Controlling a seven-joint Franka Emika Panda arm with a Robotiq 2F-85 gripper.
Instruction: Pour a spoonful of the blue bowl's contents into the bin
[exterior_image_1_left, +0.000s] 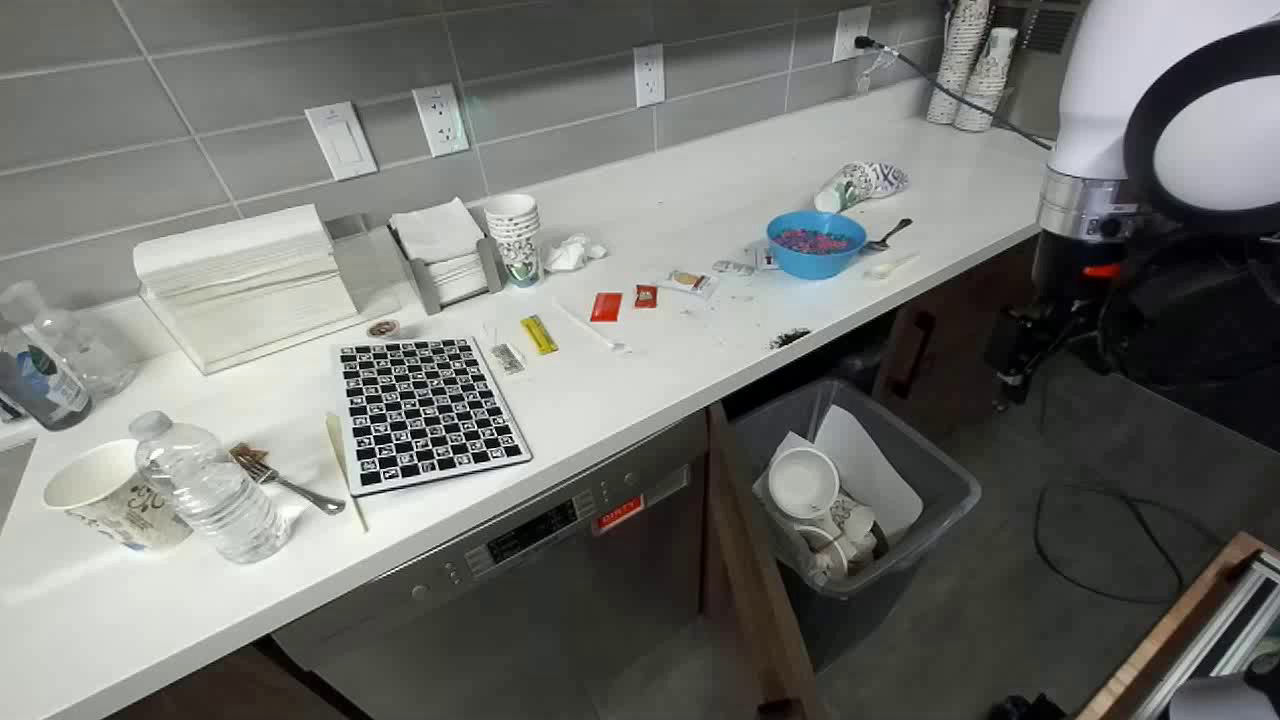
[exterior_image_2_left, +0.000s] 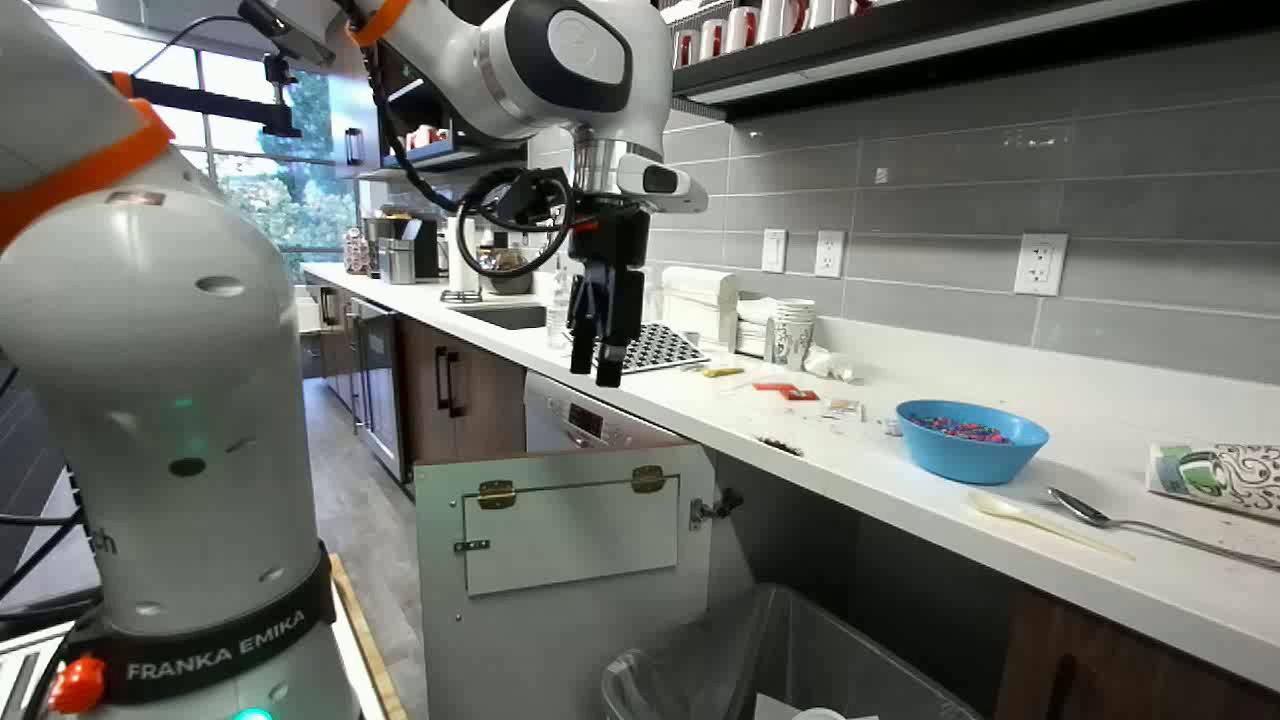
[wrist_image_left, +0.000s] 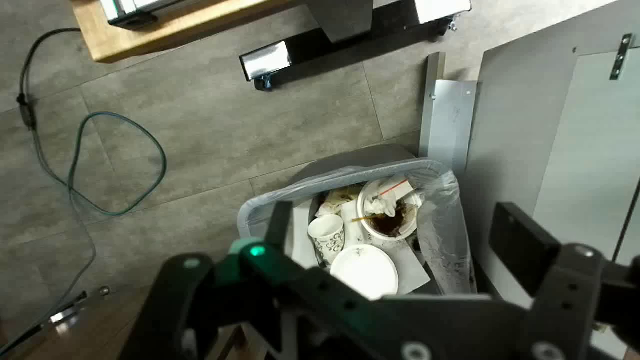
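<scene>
The bowl (exterior_image_1_left: 815, 266) sits on the counter (exterior_image_1_left: 650, 378) near spoons (exterior_image_2_left: 1080, 509), a cup (wrist_image_left: 328, 244) in the bin (exterior_image_1_left: 862, 608).

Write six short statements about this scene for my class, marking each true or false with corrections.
1. The blue bowl stands on the counter. True.
2. The blue bowl is empty. False: it holds small coloured bits.
3. A metal spoon lies beside the blue bowl. True.
4. A paper cup is in the bin. True.
5. The gripper is holding the metal spoon. False: it is open and empty.
6. The bin stands on the counter. False: it sits below counter level.
</scene>
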